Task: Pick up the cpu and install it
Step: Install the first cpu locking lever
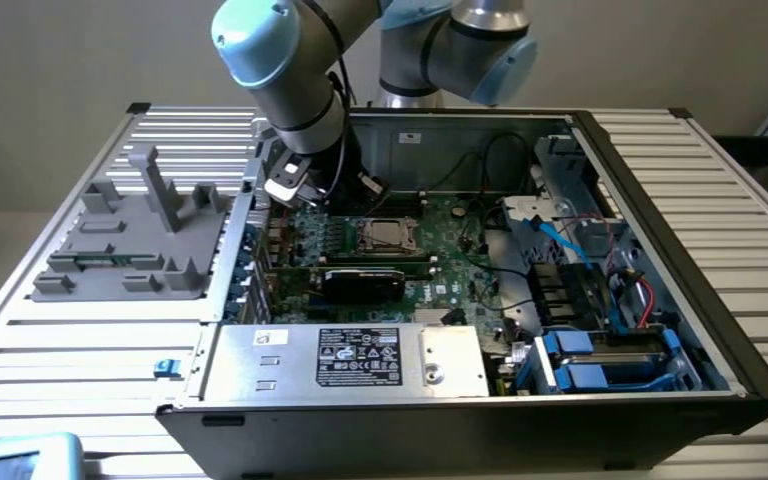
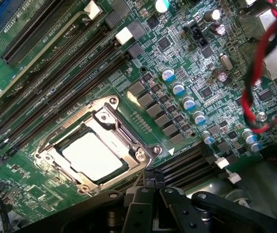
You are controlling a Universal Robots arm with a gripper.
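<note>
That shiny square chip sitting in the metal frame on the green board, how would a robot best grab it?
Probably from straight above, by two opposite thin edges. The cpu lies flat and face-up inside the socket frame, with its metal top exposed. The frame surrounds its sides, so a sideways approach looks blocked. The memory slots run close beside the socket, another reason to come down vertically. The gripper is shut beside the socket.
</note>
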